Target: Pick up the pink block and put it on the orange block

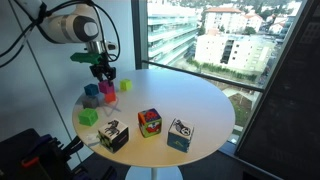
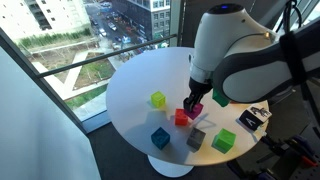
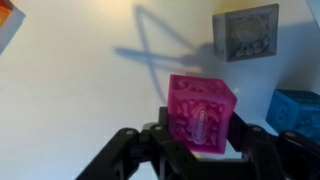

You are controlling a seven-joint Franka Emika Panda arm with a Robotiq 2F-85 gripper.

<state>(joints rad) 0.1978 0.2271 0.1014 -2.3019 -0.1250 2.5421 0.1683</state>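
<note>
My gripper (image 3: 200,150) is shut on the pink block (image 3: 202,112), with one finger on each side of it. In an exterior view the gripper (image 2: 195,100) points straight down and holds the pink block (image 2: 196,108) low over the round white table (image 2: 140,75). The orange block (image 2: 181,117) sits on the table just under the held block, apart from it. In the wrist view only a corner of a patterned cube (image 3: 5,9) shows at the top left edge. The gripper (image 1: 104,76) also shows in the other exterior view, over the table's middle.
Near the gripper lie a yellow-green cube (image 2: 158,99), a blue cube (image 2: 160,137), a grey cube (image 2: 196,139) and a green cube (image 2: 224,141). Three larger patterned cubes (image 1: 149,122) stand along the table's front edge. A window runs behind the table.
</note>
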